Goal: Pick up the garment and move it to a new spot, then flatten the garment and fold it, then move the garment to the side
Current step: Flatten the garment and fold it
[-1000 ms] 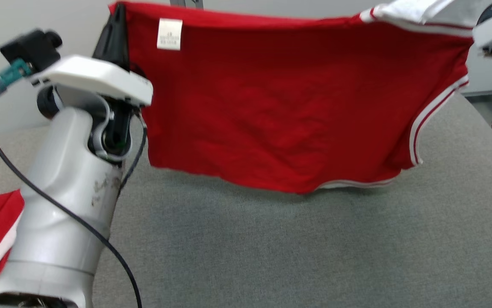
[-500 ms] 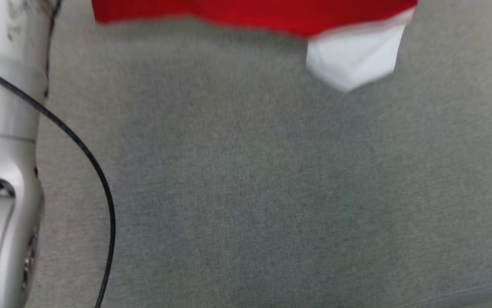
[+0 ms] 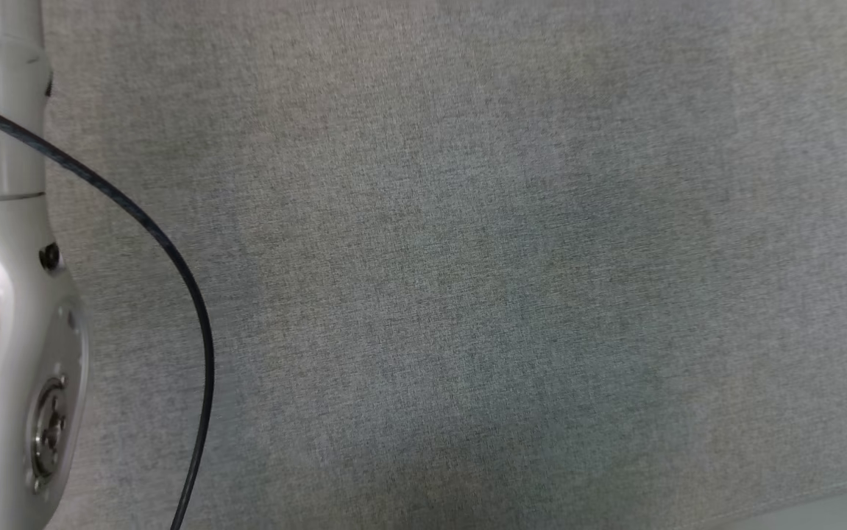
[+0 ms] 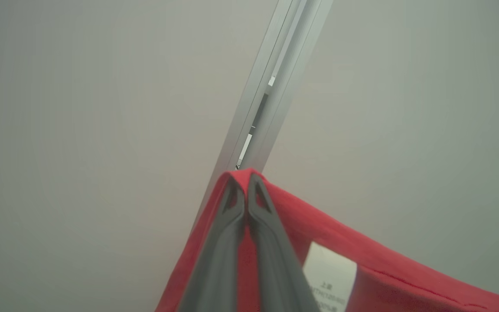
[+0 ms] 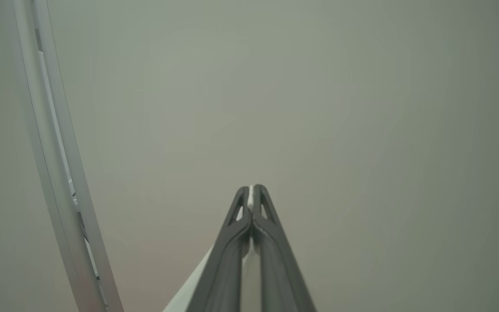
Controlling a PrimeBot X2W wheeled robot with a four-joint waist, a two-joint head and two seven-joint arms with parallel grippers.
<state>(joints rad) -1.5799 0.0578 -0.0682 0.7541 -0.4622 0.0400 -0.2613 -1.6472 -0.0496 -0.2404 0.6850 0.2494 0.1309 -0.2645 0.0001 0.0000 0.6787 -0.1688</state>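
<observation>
The garment (image 4: 318,229) is red, with a white label (image 4: 329,277) on it and a white part. In the left wrist view my left gripper (image 4: 246,180) is shut on a red corner of it, fingers pointing up toward a pale wall. In the right wrist view my right gripper (image 5: 252,190) is shut on a thin white edge of the garment (image 5: 188,290), which hangs below the fingers. The head view looks down at the grey cloth-covered table (image 3: 467,280), with my pale left arm (image 3: 4,294) at its left edge.
A black cable (image 3: 173,250) loops beside the left arm. A silver aluminium post (image 4: 266,95) stands against the wall behind the left gripper, and the post (image 5: 58,173) also runs up the left of the right wrist view. The table's near edge (image 3: 820,508) shows at lower right.
The head camera has tilted down, so the hanging red garment has slid out of the top of its view. Both grippers stay shut.
</observation>
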